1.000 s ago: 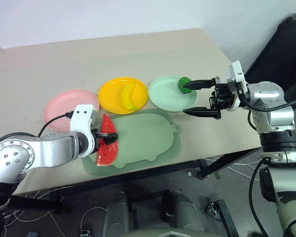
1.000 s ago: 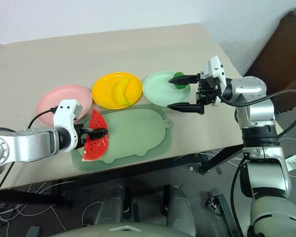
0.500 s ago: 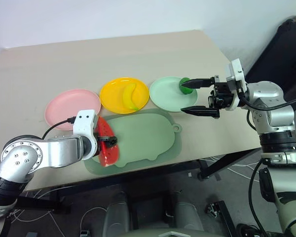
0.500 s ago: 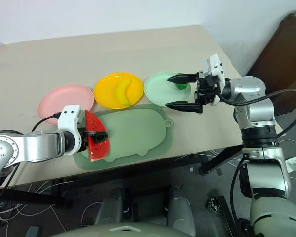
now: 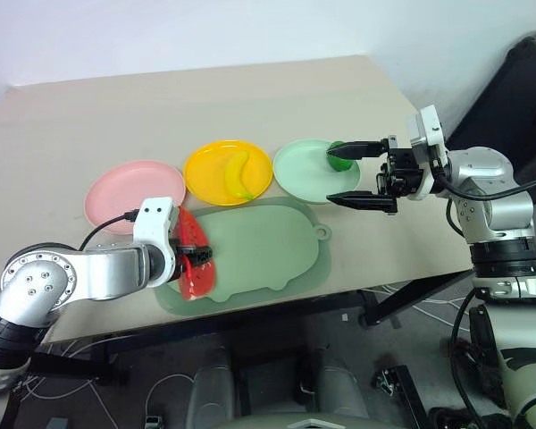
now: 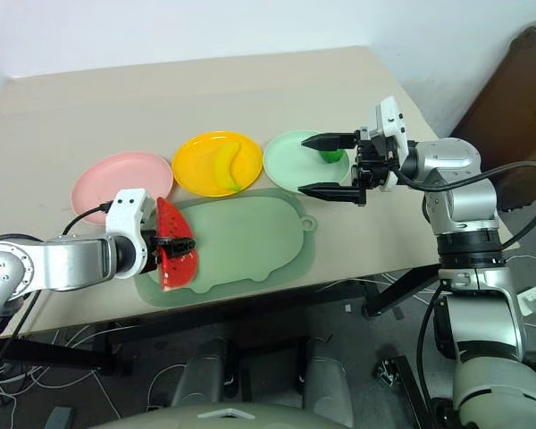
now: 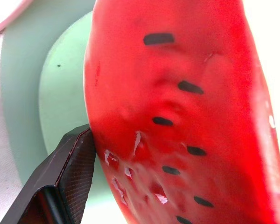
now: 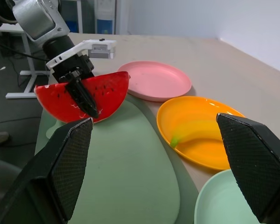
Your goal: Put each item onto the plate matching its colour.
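My left gripper [image 5: 196, 256] is shut on the red watermelon wedge [image 5: 193, 261], holding it on edge over the left end of the pale green pig-shaped board; I cannot tell whether it touches the board. One black finger [image 7: 70, 177] presses the wedge's seeded face [image 7: 177, 93]. The pink plate [image 5: 125, 192] lies just behind and left of it. The banana [image 5: 239, 172] lies on the yellow plate [image 5: 205, 165]. The small green fruit [image 5: 341, 156] sits on the mint green plate [image 5: 299, 174]. My right gripper [image 5: 330, 175] hovers open over that plate's right side, pointing left.
The pig-shaped board [image 5: 268, 246] covers the table's front middle, close to the front edge. The three plates stand in a row behind it. Bare tabletop [image 5: 161, 107] stretches behind the plates. The table's right edge runs under my right arm.
My left gripper has turned the watermelon wedge from lying fairly flat to standing more on edge. The right gripper has kept still and open.
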Robot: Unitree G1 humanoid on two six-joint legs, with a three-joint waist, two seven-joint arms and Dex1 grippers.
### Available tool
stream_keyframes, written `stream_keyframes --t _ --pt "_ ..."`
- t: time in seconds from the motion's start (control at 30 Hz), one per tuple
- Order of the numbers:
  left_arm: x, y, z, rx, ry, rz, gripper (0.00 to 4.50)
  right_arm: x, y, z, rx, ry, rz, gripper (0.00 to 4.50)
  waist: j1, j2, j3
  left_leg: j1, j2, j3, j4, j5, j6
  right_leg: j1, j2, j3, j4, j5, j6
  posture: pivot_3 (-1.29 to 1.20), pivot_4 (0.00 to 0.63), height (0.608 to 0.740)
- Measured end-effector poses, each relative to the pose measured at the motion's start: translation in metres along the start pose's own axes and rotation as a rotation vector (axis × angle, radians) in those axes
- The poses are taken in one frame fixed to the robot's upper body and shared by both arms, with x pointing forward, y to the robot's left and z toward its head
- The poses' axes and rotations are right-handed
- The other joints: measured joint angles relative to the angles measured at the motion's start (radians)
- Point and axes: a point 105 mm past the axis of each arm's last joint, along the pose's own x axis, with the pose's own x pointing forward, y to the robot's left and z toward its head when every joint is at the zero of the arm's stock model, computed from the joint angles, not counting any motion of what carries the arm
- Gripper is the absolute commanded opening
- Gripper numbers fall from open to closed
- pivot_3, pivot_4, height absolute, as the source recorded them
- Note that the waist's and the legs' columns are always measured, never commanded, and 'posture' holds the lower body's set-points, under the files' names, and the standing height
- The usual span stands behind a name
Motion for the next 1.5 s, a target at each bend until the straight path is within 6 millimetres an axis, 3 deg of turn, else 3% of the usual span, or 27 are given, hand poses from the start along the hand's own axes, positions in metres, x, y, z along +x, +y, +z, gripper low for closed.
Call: stream_keyframes --t 0.13,0.37,0.47,0.57,0.73,0.87,1.2,1.27,1.3,1.5 --pt "-0.012 -0.007 0.019 -0.008 -0.058 -0.150 3.63 0.000 0.000 0.000 0.002 -0.001 -0.003 4.50 0.003 0.000 0.000 -0.002 0.000 -0.002 0.000 0.000 0.000 -0.001 0.000 -0.002 -0.001 0.000 0.000 0.00 0.150 0.677" --pt "-0.049 -0.004 0.081 0.092 -0.221 -0.263 3.63 0.000 0.005 0.002 0.019 -0.019 0.026 4.50 0.002 0.001 0.001 -0.003 0.000 -0.004 0.000 0.000 0.000 0.000 0.000 -0.005 -0.002 0.000 0.000 0.00 0.150 0.677" --pt "-0.055 0.013 0.109 0.132 -0.299 -0.227 3.63 0.001 0.006 0.003 0.017 -0.030 0.030 4.50 0.001 0.001 0.001 -0.003 0.000 -0.005 0.000 0.000 0.000 0.000 0.000 -0.006 -0.002 0.000 0.000 0.00 0.150 0.677" --pt "-0.053 0.046 0.126 0.132 -0.341 -0.133 3.63 0.002 0.006 0.004 0.015 -0.037 0.027 4.50 0.000 0.001 0.001 -0.003 0.000 -0.004 -0.001 0.000 0.000 0.000 0.000 -0.006 -0.002 0.000 0.000 0.00 0.150 0.677" --pt "-0.026 0.091 0.115 0.143 -0.254 -0.013 3.63 0.004 0.005 0.004 0.015 -0.044 0.014 4.50 0.001 0.002 0.002 -0.004 0.000 -0.004 -0.001 0.000 0.000 -0.001 0.000 -0.006 -0.001 0.000 0.000 0.00 0.150 0.677" --pt "-0.014 0.110 0.106 0.132 -0.188 0.024 3.63 0.004 0.006 0.004 0.016 -0.048 0.008 4.50 0.002 0.001 0.002 -0.005 0.000 -0.004 -0.001 0.000 0.000 -0.002 0.000 -0.006 -0.002 0.000 0.000 0.00 0.150 0.677" --pt "0.003 0.129 0.110 0.112 -0.210 0.055 3.63 0.004 0.010 0.001 0.027 -0.055 -0.011 4.50 0.000 0.001 0.002 -0.005 0.000 -0.004 -0.001 0.000 0.000 -0.002 0.000 -0.006 -0.001 0.000 0.000 0.00 0.150 0.677" --pt "0.003 0.130 0.112 0.115 -0.221 0.055 4.35 0.004 0.010 0.002 0.024 -0.056 -0.013 4.50 0.000 0.001 0.002 -0.005 0.000 -0.004 -0.001 0.000 0.000 -0.002 0.000 -0.006 -0.001 0.000 0.000 0.00 0.150 0.677" --pt "0.004 0.131 0.113 0.116 -0.224 0.054 4.46 0.004 0.009 0.002 0.023 -0.056 -0.013 4.50 0.000 0.001 0.002 -0.005 0.000 -0.004 -0.001 0.000 0.000 -0.002 0.000 -0.006 -0.001 0.000 0.000 0.00 0.150 0.677" --pt "0.003 0.131 0.116 0.115 -0.237 0.028 4.46 0.004 0.010 0.003 0.021 -0.058 -0.018 4.50 0.001 0.001 0.002 -0.005 0.000 -0.004 -0.001 0.000 0.000 -0.002 0.000 -0.006 -0.001 0.000 0.000 0.00 0.150 0.677"
